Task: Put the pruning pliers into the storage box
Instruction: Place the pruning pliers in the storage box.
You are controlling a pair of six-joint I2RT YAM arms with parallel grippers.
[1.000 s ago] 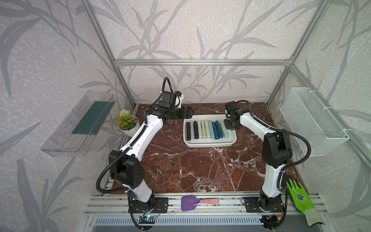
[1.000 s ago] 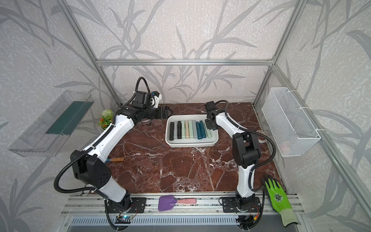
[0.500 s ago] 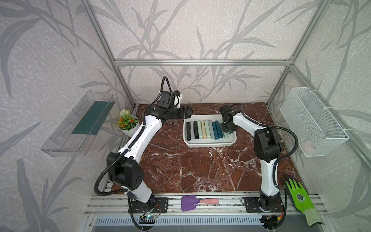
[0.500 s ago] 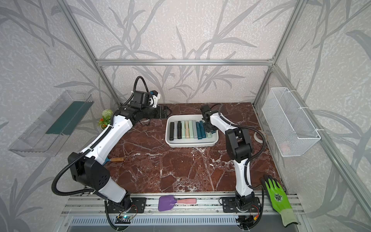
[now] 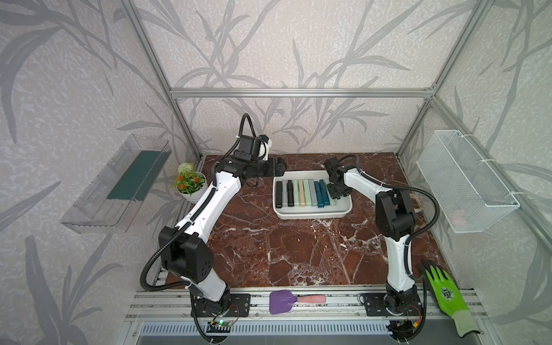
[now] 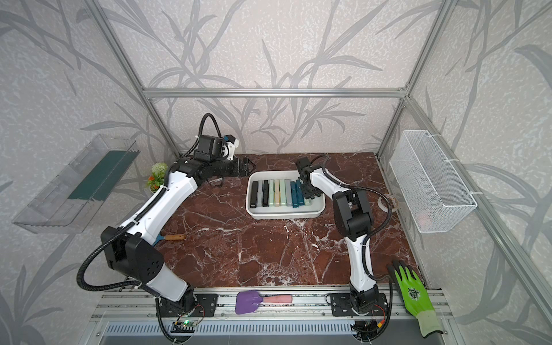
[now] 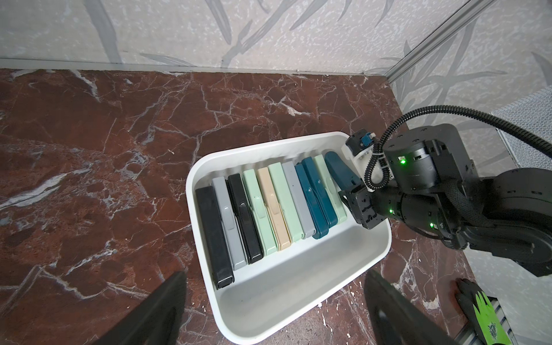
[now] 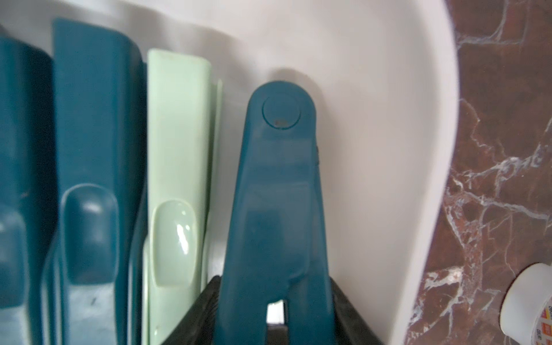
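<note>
Robot test cell, aluminium frame [image 5: 298, 93], leaf-wallpaper panels [image 5: 298, 44], marble-look tabletop [image 5: 268, 239]

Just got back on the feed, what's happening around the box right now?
The right gripper is down inside the right end of the storage box with a dark teal pruning plier between its fingers. Whether it has let go is not clear. The other pliers lie side by side in a row in the box. The left gripper hangs open and empty by the box's far left corner.
</note>
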